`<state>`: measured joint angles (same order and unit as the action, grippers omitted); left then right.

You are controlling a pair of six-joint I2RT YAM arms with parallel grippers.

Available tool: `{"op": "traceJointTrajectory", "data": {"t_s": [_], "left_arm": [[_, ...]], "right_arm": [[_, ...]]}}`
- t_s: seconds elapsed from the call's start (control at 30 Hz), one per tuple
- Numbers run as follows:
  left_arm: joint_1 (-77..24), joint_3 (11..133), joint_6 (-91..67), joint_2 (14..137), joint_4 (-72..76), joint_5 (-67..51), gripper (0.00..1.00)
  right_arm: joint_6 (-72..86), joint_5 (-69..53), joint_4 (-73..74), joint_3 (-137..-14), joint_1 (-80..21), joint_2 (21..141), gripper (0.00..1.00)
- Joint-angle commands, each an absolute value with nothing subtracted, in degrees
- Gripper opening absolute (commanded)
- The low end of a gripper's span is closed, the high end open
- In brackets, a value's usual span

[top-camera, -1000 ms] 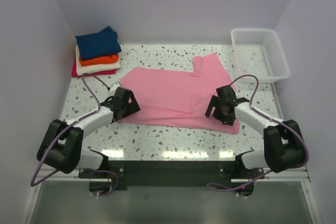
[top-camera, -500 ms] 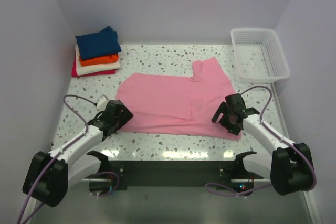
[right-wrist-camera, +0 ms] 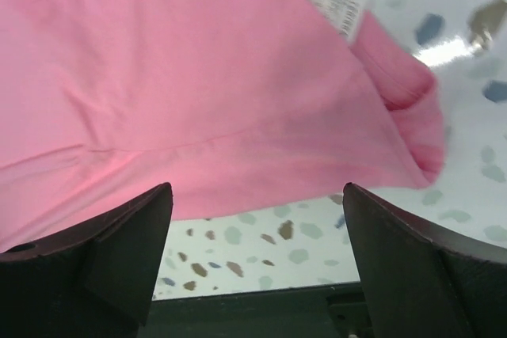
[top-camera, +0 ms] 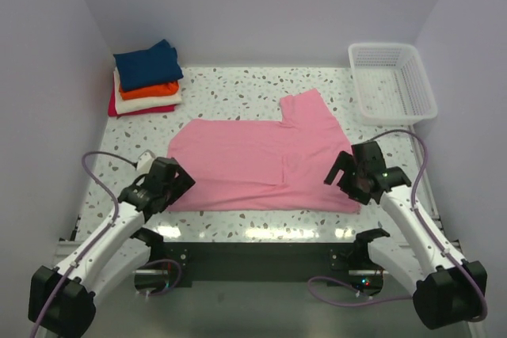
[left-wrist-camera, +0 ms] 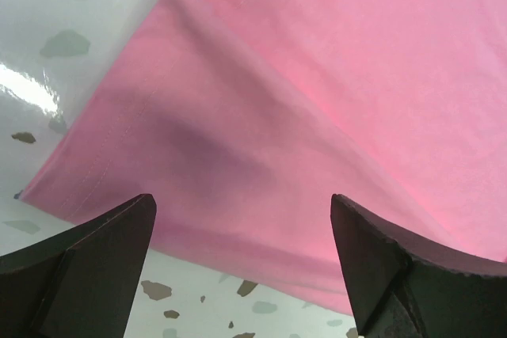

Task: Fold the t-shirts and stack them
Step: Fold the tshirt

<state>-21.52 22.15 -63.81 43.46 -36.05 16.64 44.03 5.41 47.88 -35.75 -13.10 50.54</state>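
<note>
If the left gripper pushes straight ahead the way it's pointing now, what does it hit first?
Most likely the pink t-shirt: the left gripper points, jaws open, at its near left corner, with the table beneath the cloth. How far off is unclear.

Plain light pink t-shirt on a white table flecked grey and brown. I see a navy t-shirt, orange t-shirt, cream-white t-shirt, red t-shirt. White mesh basket. My left gripper and right gripper: black.

Pink t-shirt matt soft cloth; table glossy speckled.
</note>
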Motion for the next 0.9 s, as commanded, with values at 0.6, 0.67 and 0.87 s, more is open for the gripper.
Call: {"op": "traceJointTrajectory", "data": {"t_s": [0.6, 0.67, 0.87], "left_arm": [[-3.6, 78.6, -22.1, 109.7, -24.6, 1.1, 0.76], [-3.5, 80.6, -20.7, 112.5, -24.4, 0.6, 0.76], [-3.5, 81.6, -19.1, 115.8, -22.7, -5.4, 0.76]], "right_arm": [[30.2, -2.4, 24.9, -68.6, -28.4, 90.9, 0.83], [30.0, -3.0, 24.3, -67.7, -28.5, 91.1, 0.83], [29.5, -2.8, 23.1, -65.2, -28.5, 90.8, 0.83]]}}
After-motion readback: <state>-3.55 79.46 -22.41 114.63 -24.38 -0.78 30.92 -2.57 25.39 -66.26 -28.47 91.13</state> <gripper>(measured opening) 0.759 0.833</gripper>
